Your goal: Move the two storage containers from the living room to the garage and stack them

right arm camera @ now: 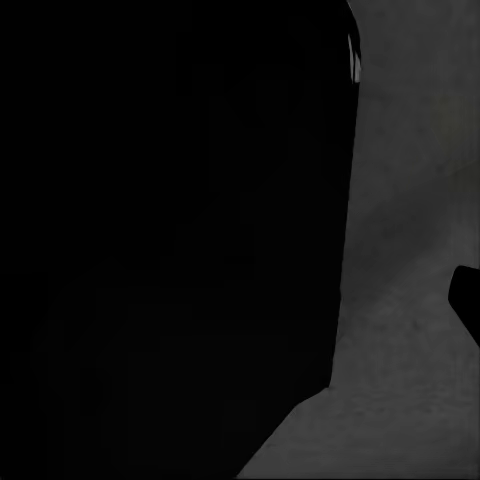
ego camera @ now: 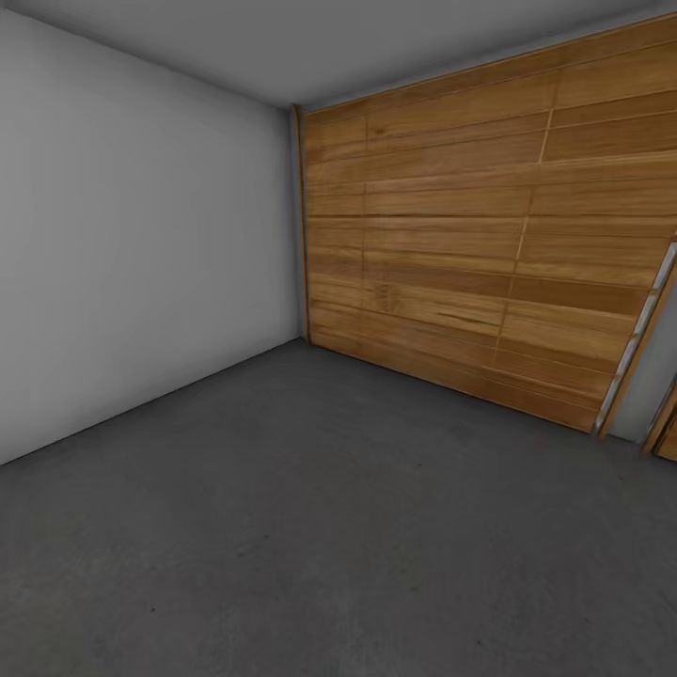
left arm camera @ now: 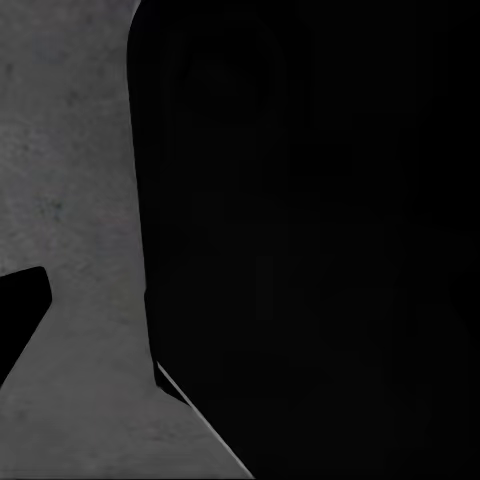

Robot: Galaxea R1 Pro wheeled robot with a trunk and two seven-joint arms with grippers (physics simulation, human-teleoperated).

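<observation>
I am in the garage, and the storage containers are out of view. The dark grey concrete floor [ego camera: 310,527] spreads ahead of me in the head view. In the left wrist view a dark fingertip [left arm camera: 20,312] pokes in over the concrete floor [left arm camera: 70,180], beside a large black part of my own body [left arm camera: 320,240]. In the right wrist view a dark fingertip [right arm camera: 467,305] sits over the floor [right arm camera: 410,250], next to another black mass [right arm camera: 170,230]. Nothing is seen in either gripper.
A wide door of horizontal wooden planks [ego camera: 470,235] closes off the far right side. A plain grey-white wall [ego camera: 141,244] runs along the left and meets the door at a corner. A wood-framed edge [ego camera: 649,329] leans in at the far right.
</observation>
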